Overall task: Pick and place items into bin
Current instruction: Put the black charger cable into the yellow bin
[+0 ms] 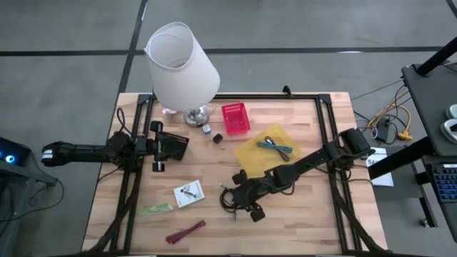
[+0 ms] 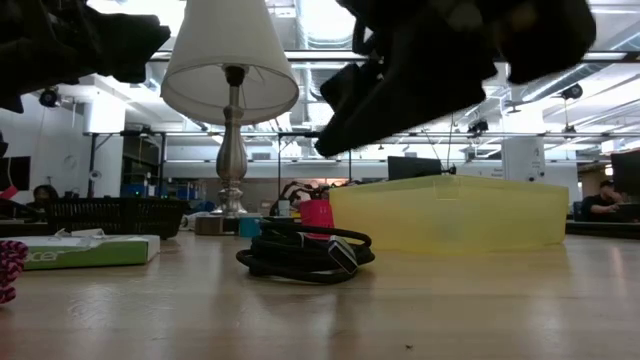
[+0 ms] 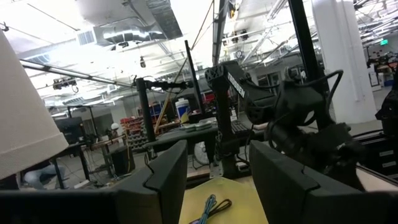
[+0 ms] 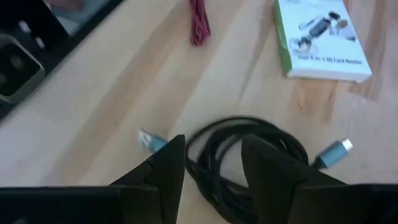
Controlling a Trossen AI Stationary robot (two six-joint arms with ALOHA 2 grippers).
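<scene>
Nearest the low camera, at the front of the wooden table [image 1: 300, 214]: a black coiled cable [image 2: 300, 255], flat on the wood with silver-blue plugs sticking out, untouched. Directly above it, the right gripper [image 4: 214, 168], fingers parted and straddling the coil without contact, nothing held. Biggest on the table, a white lamp [image 1: 182, 68] at the back left on a silver base. Next in size, the yellow bin [image 1: 268, 150], right of centre, with teal and dark ties [image 1: 275, 147] already lying inside. Just behind the bin, a small red basket [image 1: 235, 118]. On the left side, the left gripper [image 3: 214, 180], raised above the wood, pointed toward the bin, fingers apart and empty. Near the front left, a white card packet [image 1: 188, 193] with a green edge, flat, close beside the cable. Left of it, a green strip [image 1: 156, 209]. Near the front edge, a maroon tie [image 1: 186, 231]. Between lamp base and basket, a tiny dark cube [image 1: 217, 138].
</scene>
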